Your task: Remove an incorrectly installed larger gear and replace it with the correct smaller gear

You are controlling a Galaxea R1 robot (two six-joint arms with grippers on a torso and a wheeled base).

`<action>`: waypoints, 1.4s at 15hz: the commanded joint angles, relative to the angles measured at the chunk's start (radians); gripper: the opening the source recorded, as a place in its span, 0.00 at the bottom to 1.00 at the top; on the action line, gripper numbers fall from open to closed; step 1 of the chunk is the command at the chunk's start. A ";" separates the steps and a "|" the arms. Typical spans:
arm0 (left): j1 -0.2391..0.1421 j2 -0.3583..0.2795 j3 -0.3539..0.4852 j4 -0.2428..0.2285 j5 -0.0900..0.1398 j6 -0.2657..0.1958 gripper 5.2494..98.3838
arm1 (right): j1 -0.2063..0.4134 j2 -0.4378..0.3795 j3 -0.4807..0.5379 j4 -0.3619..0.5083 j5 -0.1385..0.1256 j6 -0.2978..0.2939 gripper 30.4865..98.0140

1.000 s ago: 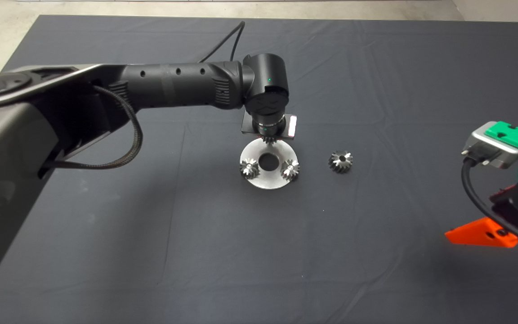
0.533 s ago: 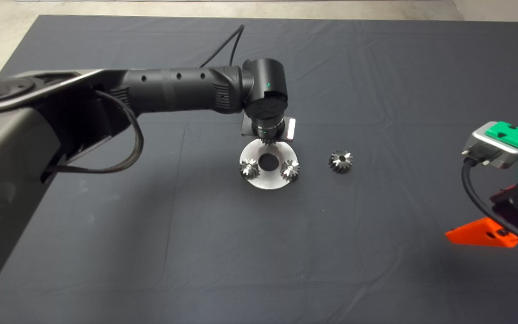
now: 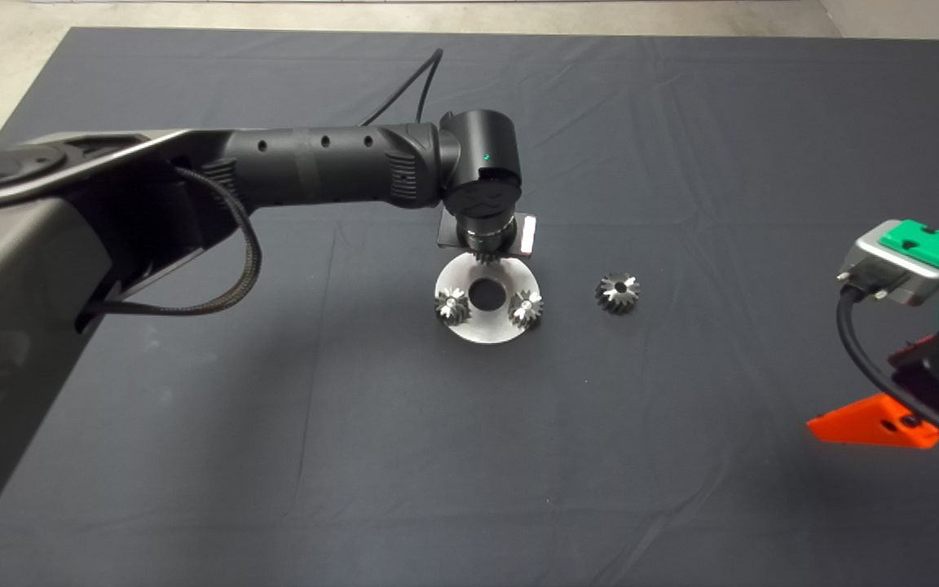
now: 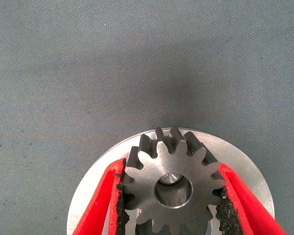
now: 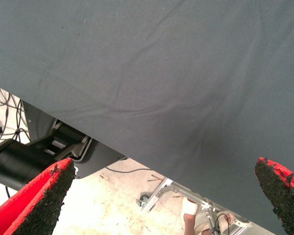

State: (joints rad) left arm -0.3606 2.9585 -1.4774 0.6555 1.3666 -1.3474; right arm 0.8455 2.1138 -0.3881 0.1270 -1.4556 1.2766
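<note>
My left gripper [image 4: 172,197] is shut on the smaller gear [image 4: 172,188], a bright steel gear with even teeth. The red fingers [image 4: 104,196] press its two sides. A peg shows through its centre hole, over the far part of the round steel plate [image 4: 235,161]. From above, the gear [image 3: 486,256] peeks out under the left wrist. The larger gear [image 3: 618,293], darker with flared teeth, lies loose on the mat to the right of the plate [image 3: 486,330]. My right gripper [image 5: 166,171] is open and parked at the lower right.
Two more small silver gears [image 3: 451,306] [image 3: 526,308] sit on the plate's near side, either side of its centre hole [image 3: 486,293]. The left arm [image 3: 315,163] spans the mat from the left. Past the mat's edge, the right wrist view shows floor, cables and a frame.
The left wrist has sunk slightly over the plate with the gear still held. The larger gear, the plate's other gears and the right arm have not moved.
</note>
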 commanded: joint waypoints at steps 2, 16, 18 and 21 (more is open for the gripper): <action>-0.017 0.004 0.016 -0.024 0.011 0.004 0.33 | 0.020 -0.001 0.004 0.031 0.002 0.006 0.98; -0.561 -0.499 0.805 -0.573 0.110 0.030 0.55 | 0.020 -0.041 0.005 0.034 0.001 0.006 0.98; -0.558 -0.589 0.884 -0.623 0.129 0.016 0.58 | 0.020 -0.041 0.005 0.033 0.001 0.006 0.98; -0.558 -0.704 0.981 -0.737 0.164 0.027 0.62 | 0.020 -0.033 0.002 0.031 0.001 0.006 0.98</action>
State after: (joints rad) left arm -0.8537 2.4053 -0.6538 0.1094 1.4576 -1.3287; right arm 0.8455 2.0719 -0.3881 0.1282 -1.4577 1.2766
